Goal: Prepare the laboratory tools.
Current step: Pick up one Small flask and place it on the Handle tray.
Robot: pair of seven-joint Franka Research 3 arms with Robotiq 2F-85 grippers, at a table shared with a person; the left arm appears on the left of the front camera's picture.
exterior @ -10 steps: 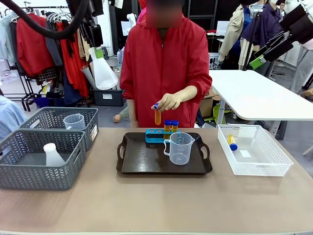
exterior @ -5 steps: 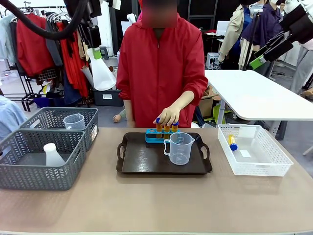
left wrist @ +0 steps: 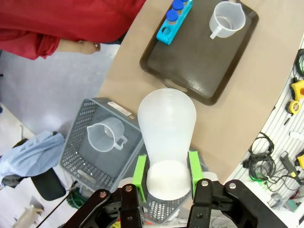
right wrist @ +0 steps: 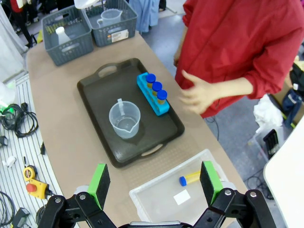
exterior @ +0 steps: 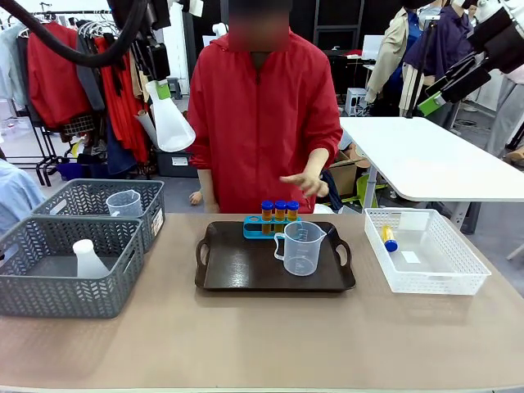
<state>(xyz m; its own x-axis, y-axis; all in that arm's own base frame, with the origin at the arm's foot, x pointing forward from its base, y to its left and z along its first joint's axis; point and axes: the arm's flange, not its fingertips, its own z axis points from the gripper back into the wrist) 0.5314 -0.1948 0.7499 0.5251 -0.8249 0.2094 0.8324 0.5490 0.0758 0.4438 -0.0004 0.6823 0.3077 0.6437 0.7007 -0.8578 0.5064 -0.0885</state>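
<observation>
A: We start with the table [exterior: 262, 344]. What do we have at its far side?

B: A person in a red jacket [exterior: 262, 123], with one hand [exterior: 304, 183] held open in the air above the back edge of the tray.

A: And the containers?

B: We count two grey baskets [exterior: 49, 303] side by side at the robot's left, and a white basket [exterior: 458, 282] at its right. The dark brown tray [exterior: 237, 274] lies between them in the middle.

A: Where is our conical flask [left wrist: 166, 123]?

B: Up in the air over the grey baskets. The left gripper [left wrist: 167, 166] is closed on its narrow neck, a green pad on either side and the wide base pointing away from the wrist. A second flask [exterior: 88, 259] stands upright in the nearer grey basket.

A: And the right gripper [right wrist: 155, 183]?

B: Its jaws are spread wide with nothing between them, high above the white basket.

A: The measuring beaker [exterior: 300, 248]?

B: Upright on the tray, towards its front right. A second beaker [exterior: 124, 203] sits in the farther grey basket.

A: Then the small things.

B: A blue rack [exterior: 255, 229] stands on the tray's back edge, just behind the beaker. We see three tubes [exterior: 280, 210] upright in it, orange with blue caps. A lone tube [exterior: 388, 237] lies on its side in the white basket.
</observation>
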